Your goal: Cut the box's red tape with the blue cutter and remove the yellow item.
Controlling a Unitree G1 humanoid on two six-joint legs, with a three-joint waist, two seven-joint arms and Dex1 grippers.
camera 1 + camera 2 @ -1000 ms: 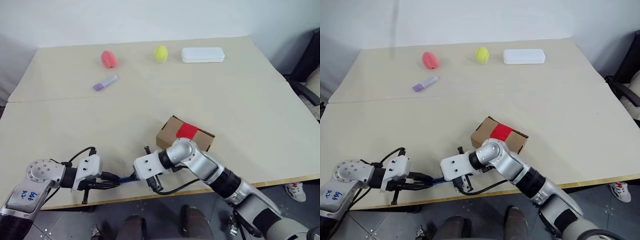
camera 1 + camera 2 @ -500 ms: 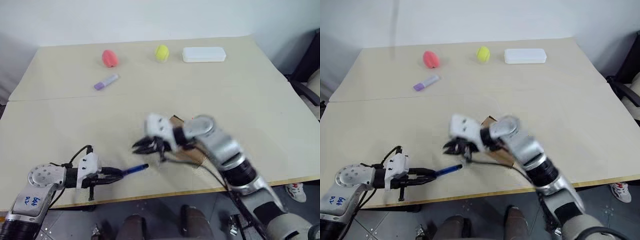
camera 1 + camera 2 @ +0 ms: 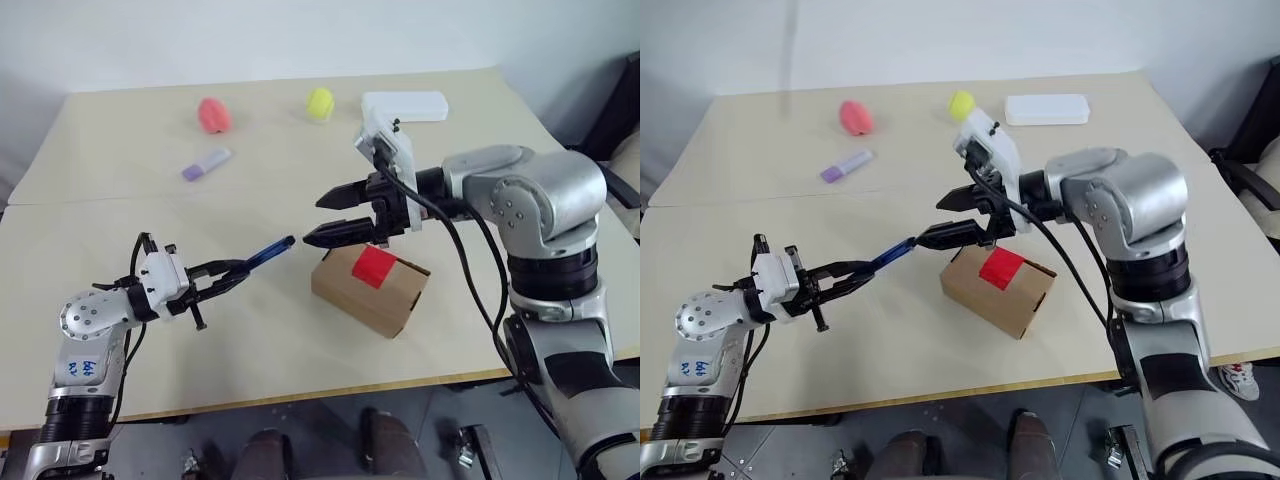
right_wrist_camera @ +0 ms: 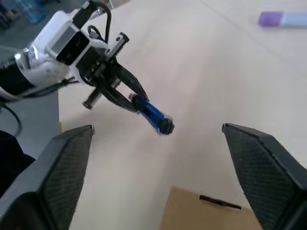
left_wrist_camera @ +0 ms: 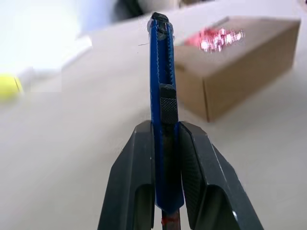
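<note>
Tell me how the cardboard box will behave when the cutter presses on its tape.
The box looks small and light, sitting free on the table, so it will probably slide or tip unless braced. Its corrugated flaps under the red tape likely give a little.

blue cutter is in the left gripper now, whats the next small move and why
Probably bring the left gripper toward the right gripper so it can take the blue cutter. The tape looks uncut, the cutter is clamped pointing at the right gripper, which hangs open above the box.
</note>
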